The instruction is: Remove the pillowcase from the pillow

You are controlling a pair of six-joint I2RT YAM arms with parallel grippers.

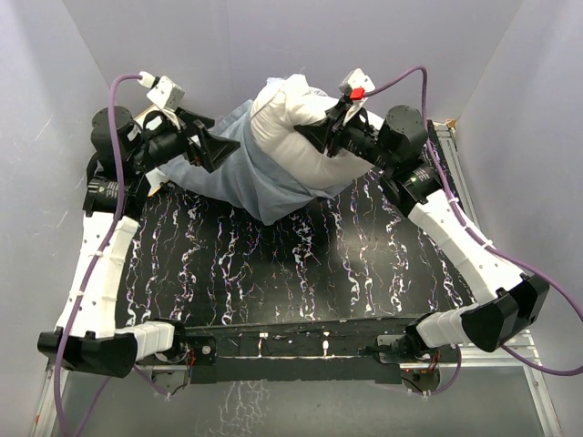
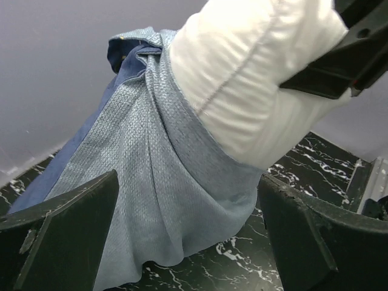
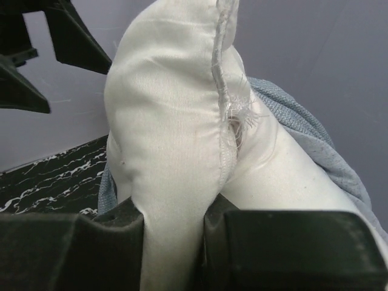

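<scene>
The white pillow [image 1: 291,123] sticks halfway out of the grey-blue pillowcase [image 1: 239,173] at the back of the table. My right gripper [image 1: 321,135] is shut on the pillow, pinching a fold of its white cloth [image 3: 173,200] between the fingers and holding that end raised. My left gripper [image 1: 211,146] stands open beside the pillowcase, its fingers [image 2: 66,236] spread wide on either side of the hanging cloth [image 2: 170,200] without pinching it. A darker navy patch of the pillowcase [image 2: 124,57] shows at its far end.
The black marbled table [image 1: 301,264] lies under the arms. Pale walls [image 1: 228,41] close in at the back and both sides. A metal rail [image 1: 454,155] runs along the right edge.
</scene>
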